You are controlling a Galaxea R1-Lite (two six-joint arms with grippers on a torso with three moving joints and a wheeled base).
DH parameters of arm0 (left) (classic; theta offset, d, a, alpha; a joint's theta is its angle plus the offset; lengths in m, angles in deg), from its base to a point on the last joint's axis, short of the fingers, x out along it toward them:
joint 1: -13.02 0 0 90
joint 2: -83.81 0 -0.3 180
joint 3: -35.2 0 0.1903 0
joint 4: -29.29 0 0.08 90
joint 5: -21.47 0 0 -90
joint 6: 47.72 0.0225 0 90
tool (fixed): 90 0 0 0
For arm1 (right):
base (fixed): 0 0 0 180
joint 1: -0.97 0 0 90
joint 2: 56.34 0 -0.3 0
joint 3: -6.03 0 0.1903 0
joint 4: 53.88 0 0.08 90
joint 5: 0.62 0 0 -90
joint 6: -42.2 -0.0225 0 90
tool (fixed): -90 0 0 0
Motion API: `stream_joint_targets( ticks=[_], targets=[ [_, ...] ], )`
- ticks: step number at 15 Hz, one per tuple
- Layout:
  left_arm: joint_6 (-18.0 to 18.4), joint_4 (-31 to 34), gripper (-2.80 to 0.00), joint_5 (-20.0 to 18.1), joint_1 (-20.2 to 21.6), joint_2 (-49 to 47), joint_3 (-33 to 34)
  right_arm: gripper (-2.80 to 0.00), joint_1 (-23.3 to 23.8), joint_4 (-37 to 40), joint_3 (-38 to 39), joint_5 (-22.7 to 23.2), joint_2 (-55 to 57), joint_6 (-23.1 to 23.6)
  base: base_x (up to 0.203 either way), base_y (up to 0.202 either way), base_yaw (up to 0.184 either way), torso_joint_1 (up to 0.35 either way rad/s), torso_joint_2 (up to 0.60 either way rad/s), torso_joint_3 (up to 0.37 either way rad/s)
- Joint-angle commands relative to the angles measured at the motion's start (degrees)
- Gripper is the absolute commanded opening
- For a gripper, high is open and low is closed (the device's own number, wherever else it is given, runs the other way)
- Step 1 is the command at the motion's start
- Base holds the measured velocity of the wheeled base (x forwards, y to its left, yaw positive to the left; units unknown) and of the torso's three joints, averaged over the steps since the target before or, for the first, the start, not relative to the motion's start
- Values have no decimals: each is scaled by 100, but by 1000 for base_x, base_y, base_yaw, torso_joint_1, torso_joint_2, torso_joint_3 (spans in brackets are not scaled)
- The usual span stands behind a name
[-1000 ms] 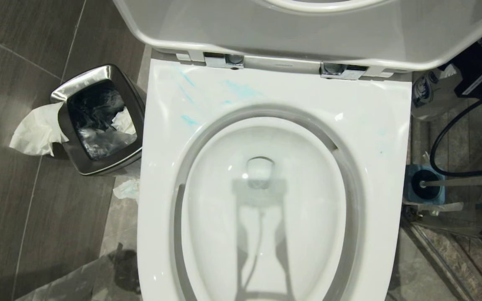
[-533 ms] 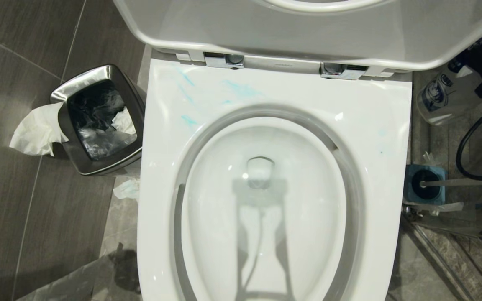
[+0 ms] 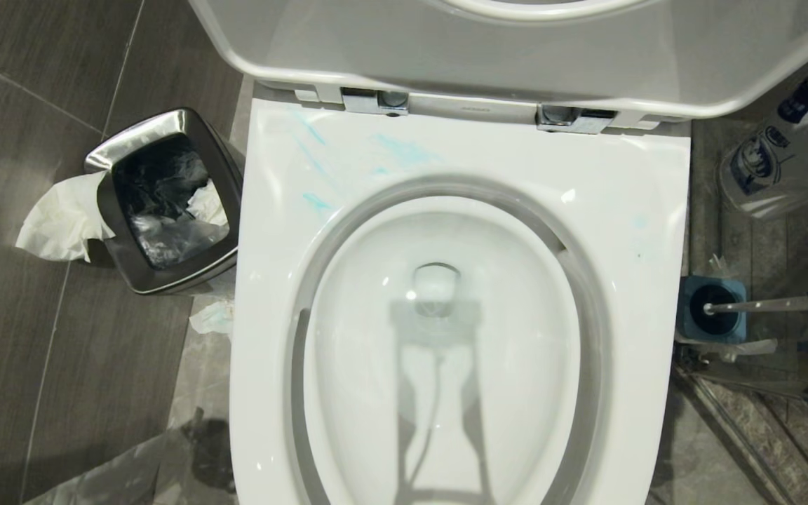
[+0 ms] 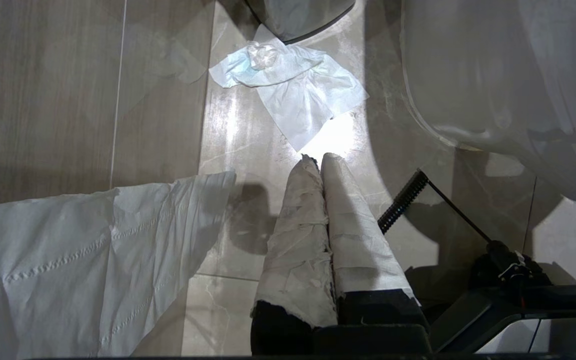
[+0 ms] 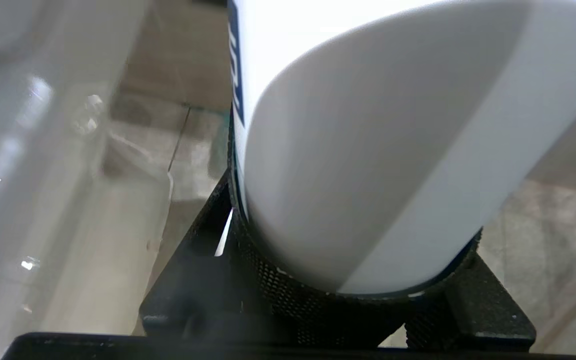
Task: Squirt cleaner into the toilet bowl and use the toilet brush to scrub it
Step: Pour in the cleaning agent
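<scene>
Nearest me, the left tool (image 4: 317, 158) hangs low over the floor beside the toilet's base. Its two paper-wrapped fingers are pressed together on nothing, and it looks parked.

The toilet bowl (image 3: 628, 231) fills the middle, seat and lid up. The cleaner (image 3: 404, 149) shows only as thin teal smears on the rim's rear left, with a fainter trace on the right side. I see no clear tint on the inside of the bowl.

On the floor just right of the bowl, the toilet brush (image 3: 769, 304) sits head-down in its blue holder (image 3: 686, 330), untouched.

Farther back on that side, the right tool (image 5: 353, 280) is clamped around the base of a white bottle (image 3: 772, 165), held off beside the bowl rather than over it. I take this for the squirting step. To do it well, bring the nozzle over the opening, tip it down inside the rim and run the stream around the inner wall, not onto the rim. Keep the grip firm, since the bottle looks smooth.

The count:
- one bowl
- one brush and one holder
- one bottle
- two chrome hinges (image 3: 376, 100)
- one steel bin (image 3: 225, 182), on the left
- one tissue draped over the bin's edge
- one crumpled tissue (image 3: 213, 319) on the floor by the base
</scene>
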Motion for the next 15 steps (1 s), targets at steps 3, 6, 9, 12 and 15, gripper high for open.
stream_joint_targets(
  ticks=[3, 6, 9, 12, 15],
  targets=[
    [-11, 2, -280, 3, 0, -9, 0, -280, -13, 550, 175, 30, -812, 15, 0, 0, 0, -1, -1, 22],
    [-9, 2, -280, -6, -1, -9, 0, -280, -15, 630, 375, 69, -1120, 16, 0, 0, 0, 5, 1, 161],
    [0, 2, -280, -6, -8, -9, 0, -280, -15, 1074, 426, 79, -1498, 12, 0, 0, 0, 3, 4, 189],
    [9, 11, -280, -6, -3, -9, 0, -280, -15, 1279, 539, 97, -1733, -9, 0, 0, 0, 0, 1, 204],
    [9, 11, -280, -6, -9, -9, 0, -280, -15, 1289, 599, 194, -1795, -10, 0, 0, 0, 2, 5, 204]
  ],
)
